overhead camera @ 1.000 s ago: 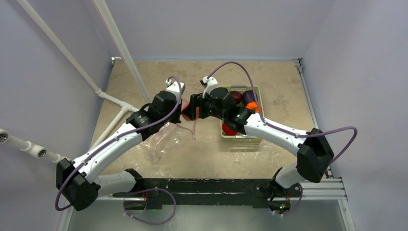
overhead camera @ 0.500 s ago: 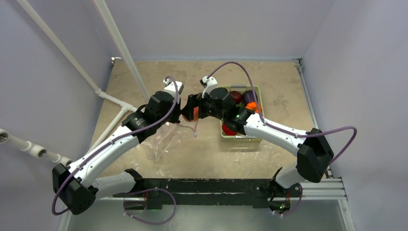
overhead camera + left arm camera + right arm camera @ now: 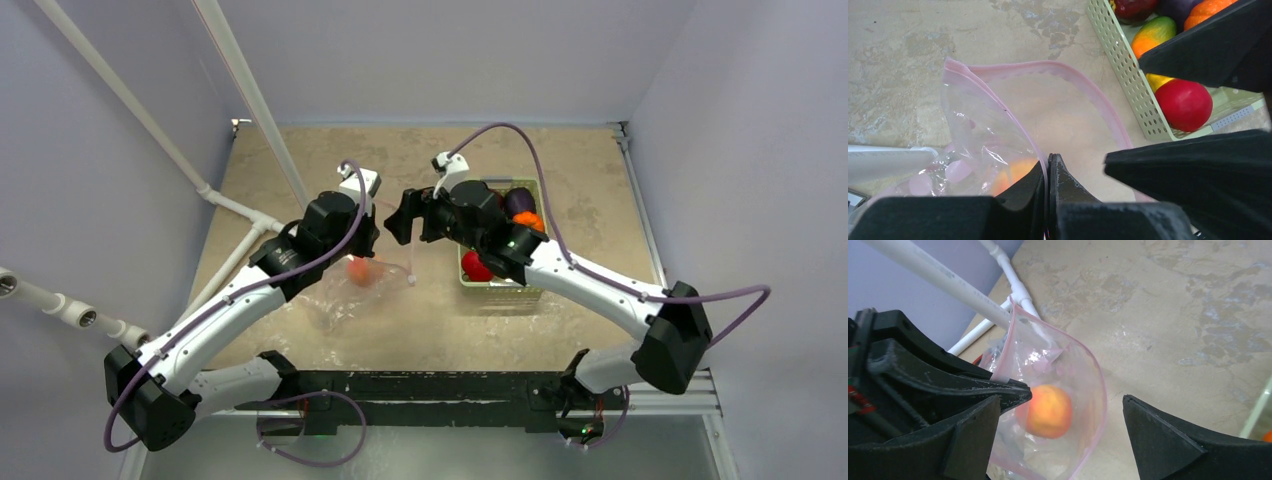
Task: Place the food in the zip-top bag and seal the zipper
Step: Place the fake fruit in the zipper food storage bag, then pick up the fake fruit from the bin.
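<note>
One orange-pink plastic peach [image 3: 362,272] is seen from above inside the clear, crinkly zip-top bag [image 3: 335,300], left of the pale green perforated basket [image 3: 500,292]. Other plastic fruits [image 3: 478,268] are yet to be moved from the basket, and the sealing is not yet done.

From the left wrist, the left gripper [image 3: 1049,167] is shown clamped on the bag's pink zipper strip [image 3: 1093,95], so that the mouth is held open.

From the right wrist, the right gripper [image 3: 1062,402] is shown spread wide and empty above the peach.

2 white-shelled arms [image 3: 230,305] with black joint housings, looping purple cables [image 3: 495,126], matte black wedge-shaped jaws.
</note>
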Available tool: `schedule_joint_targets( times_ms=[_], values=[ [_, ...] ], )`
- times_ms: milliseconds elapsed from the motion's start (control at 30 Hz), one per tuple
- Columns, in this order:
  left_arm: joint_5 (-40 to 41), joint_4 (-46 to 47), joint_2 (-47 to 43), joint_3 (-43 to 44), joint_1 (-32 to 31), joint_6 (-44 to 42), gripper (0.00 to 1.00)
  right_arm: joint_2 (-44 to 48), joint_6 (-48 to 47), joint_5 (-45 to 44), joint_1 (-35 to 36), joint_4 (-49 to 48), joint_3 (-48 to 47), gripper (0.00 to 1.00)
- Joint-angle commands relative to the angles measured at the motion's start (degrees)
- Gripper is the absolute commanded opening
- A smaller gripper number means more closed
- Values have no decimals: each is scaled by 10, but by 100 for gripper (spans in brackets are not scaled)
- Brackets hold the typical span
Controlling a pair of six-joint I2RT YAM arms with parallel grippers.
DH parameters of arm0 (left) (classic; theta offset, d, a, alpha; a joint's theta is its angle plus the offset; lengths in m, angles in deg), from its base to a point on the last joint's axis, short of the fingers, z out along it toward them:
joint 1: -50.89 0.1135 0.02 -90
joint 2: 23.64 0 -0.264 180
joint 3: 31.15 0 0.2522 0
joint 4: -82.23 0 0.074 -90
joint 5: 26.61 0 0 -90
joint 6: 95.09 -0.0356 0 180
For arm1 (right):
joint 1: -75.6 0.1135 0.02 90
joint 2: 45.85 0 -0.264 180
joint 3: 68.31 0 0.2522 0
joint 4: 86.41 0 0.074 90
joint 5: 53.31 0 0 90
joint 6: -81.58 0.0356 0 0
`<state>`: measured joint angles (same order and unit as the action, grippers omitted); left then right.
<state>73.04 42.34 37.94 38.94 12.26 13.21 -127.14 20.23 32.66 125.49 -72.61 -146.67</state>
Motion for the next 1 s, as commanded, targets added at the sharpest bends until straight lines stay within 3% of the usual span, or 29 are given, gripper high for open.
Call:
schedule_joint_targets(
  times_ms=[0, 333, 967],
  values=[
    [-3, 27, -14, 1, 0, -10, 0, 46, 16, -62, 4, 51, -21, 93],
    [1, 26, -21, 1, 0, -13, 0, 85, 88, -204, 2, 193, -16, 85],
    [0, 23, -14, 2, 0, -14, 0, 78, 284, -287, 3, 418, 15, 87]
  ],
)
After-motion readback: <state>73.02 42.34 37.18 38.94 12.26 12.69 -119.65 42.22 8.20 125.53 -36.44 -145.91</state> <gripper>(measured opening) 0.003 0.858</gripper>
